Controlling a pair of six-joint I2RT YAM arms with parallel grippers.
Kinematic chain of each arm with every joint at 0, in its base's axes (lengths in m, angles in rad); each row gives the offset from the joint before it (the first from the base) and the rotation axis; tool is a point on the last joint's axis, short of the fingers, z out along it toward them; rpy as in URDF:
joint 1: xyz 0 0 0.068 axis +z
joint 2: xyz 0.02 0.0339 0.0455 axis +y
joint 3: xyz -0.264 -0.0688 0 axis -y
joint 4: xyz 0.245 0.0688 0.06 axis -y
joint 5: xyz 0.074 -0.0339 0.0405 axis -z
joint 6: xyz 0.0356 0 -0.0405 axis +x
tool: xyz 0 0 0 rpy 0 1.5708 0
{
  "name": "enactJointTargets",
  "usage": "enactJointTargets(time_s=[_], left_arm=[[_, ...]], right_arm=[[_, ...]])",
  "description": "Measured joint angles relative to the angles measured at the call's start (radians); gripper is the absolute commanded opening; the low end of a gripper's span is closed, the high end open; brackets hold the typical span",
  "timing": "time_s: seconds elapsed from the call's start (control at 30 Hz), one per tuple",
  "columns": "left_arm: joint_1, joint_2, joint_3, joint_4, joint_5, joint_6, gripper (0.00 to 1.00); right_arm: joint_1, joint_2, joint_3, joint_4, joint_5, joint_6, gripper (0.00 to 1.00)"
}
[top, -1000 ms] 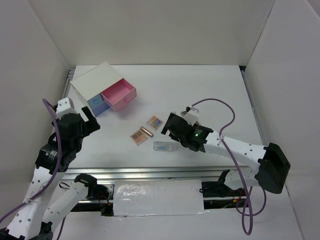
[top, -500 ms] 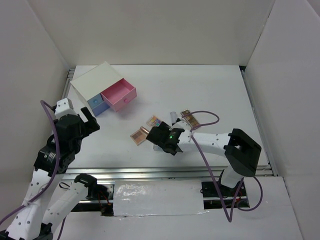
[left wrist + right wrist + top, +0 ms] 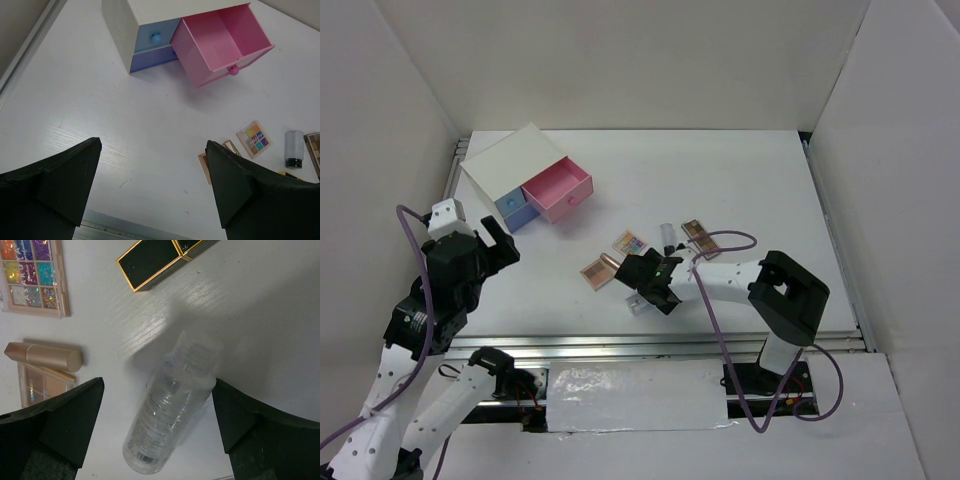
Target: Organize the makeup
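The makeup lies mid-table. A clear tube (image 3: 170,410) lies flat between the open fingers of my right gripper (image 3: 158,400), which hangs low over it; the tube also shows in the top view (image 3: 637,304) under the right gripper (image 3: 645,283). Near it are a black-gold lipstick (image 3: 155,257), a square glitter palette (image 3: 32,275), and a rose-gold lipstick (image 3: 45,356) resting on a small squarish palette (image 3: 42,385). A small dark-capped bottle (image 3: 667,236) and another palette (image 3: 698,233) lie behind. My left gripper (image 3: 153,145) is open, empty and raised at the left.
A white box (image 3: 510,160) stands at the back left with its pink drawer (image 3: 225,42) pulled open and its blue drawer (image 3: 155,47) shut. White walls close the sides and back. A metal rail (image 3: 620,345) runs along the near edge.
My right arm has swung left and toward the near edge, and lowered so its open fingers straddle the clear tube. The left arm has barely moved.
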Motion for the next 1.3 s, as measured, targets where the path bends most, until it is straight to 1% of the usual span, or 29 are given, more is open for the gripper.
enactJointTargets(time_s=[0.03, 0.1, 0.13, 0.2, 0.23, 0.27, 0.3, 0.37, 0.4, 0.47, 0.5, 0.6, 0.7, 0.77, 0.87, 0.97, 1.03, 1.1, 1.23, 1.3], left_arm=[[-0.001, -0.002, 0.0, 0.001, 0.0, 0.0, 0.99], [-0.005, -0.005, 0.0, 0.002, -0.001, 0.0, 0.99], [-0.007, -0.006, 0.0, 0.002, -0.001, 0.0, 0.99], [-0.01, -0.007, 0.0, 0.002, -0.002, 0.0, 1.0], [-0.011, -0.008, 0.0, 0.002, -0.003, 0.0, 0.99], [-0.012, -0.008, 0.0, 0.002, -0.003, 0.0, 0.99], [-0.013, -0.008, 0.0, 0.002, -0.003, 0.0, 0.99], [-0.013, -0.008, 0.0, 0.002, -0.003, 0.0, 1.0], [-0.013, -0.008, 0.0, 0.002, -0.003, 0.0, 0.99], [-0.013, -0.008, 0.0, 0.002, -0.003, 0.0, 0.99], [-0.013, -0.008, 0.0, 0.002, -0.003, 0.0, 0.99], [-0.013, -0.008, 0.0, 0.002, -0.005, 0.0, 0.99], [-0.013, -0.008, 0.0, 0.002, -0.006, 0.0, 0.99], [-0.013, -0.011, 0.0, 0.002, -0.007, -0.001, 0.99], [-0.013, -0.017, 0.0, 0.002, -0.013, -0.002, 1.0], [-0.013, -0.027, 0.0, 0.002, -0.025, -0.005, 1.0], [-0.013, -0.036, 0.0, 0.002, -0.035, -0.006, 0.99], [-0.013, -0.044, 0.0, 0.001, -0.047, -0.008, 0.99], [-0.013, -0.05, 0.0, 0.001, -0.061, -0.009, 0.99], [-0.013, -0.05, 0.0, 0.001, -0.063, -0.009, 1.0]], right_arm=[[-0.002, 0.0, 0.0, 0.006, -0.003, 0.0, 0.87], [-0.002, 0.0, -0.008, 0.024, -0.006, -0.003, 0.64], [-0.002, -0.001, -0.021, 0.037, -0.008, -0.002, 0.49], [-0.002, -0.014, -0.053, 0.08, -0.006, 0.011, 0.4], [-0.002, -0.024, -0.068, 0.098, -0.008, 0.013, 0.32], [-0.002, -0.035, -0.084, 0.116, -0.008, 0.016, 0.28], [-0.002, -0.047, -0.1, 0.129, -0.01, 0.017, 0.22], [-0.002, -0.068, -0.122, 0.136, -0.011, 0.016, 0.17], [-0.001, -0.081, -0.134, 0.135, -0.013, 0.013, 0.08], [0.001, -0.106, -0.15, 0.123, -0.014, -0.004, 0.02], [0.003, -0.12, -0.154, 0.116, -0.012, -0.013, 0.0], [0.031, -0.183, -0.153, 0.113, 0.013, -0.061, 0.0], [0.074, -0.243, -0.122, 0.138, 0.037, -0.169, 0.0], [0.087, -0.269, -0.096, 0.193, 0.035, -0.258, 0.0], [0.088, -0.299, -0.06, 0.322, 0.025, -0.422, 0.0], [0.065, -0.275, 0.036, 0.397, 0.018, -0.556, 0.0], [0.032, -0.219, 0.153, 0.409, 0.0, -0.616, 0.0], [-0.013, -0.109, 0.347, 0.4, -0.033, -0.658, 0.0], [-0.099, 0.123, 0.728, 0.363, -0.092, -0.685, 0.0], [-0.135, 0.219, 0.872, 0.332, -0.119, -0.68, 0.0]])
